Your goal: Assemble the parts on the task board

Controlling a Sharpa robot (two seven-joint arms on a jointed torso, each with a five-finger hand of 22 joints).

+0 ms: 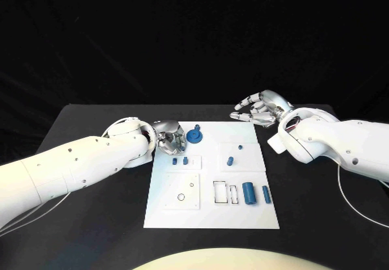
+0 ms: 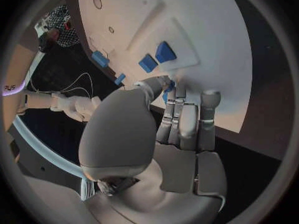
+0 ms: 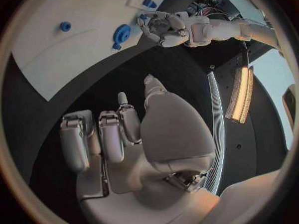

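The white task board lies in the middle of the table. My left hand is over its back left corner, and its thumb and a finger pinch a small blue part just above the board. Beside that hand stands a blue gear-shaped part. Just ahead of the fingers two small blue parts stand in a raised plate. Two blue cylinders lie on the board's right side. My right hand hovers off the board's back right corner, fingers apart, holding nothing.
More small blue parts sit on the raised plate at the board's right. Dark rectangular slots and a round hole mark the board's front half. Bare black table surrounds the board. A thin cable trails at the right.
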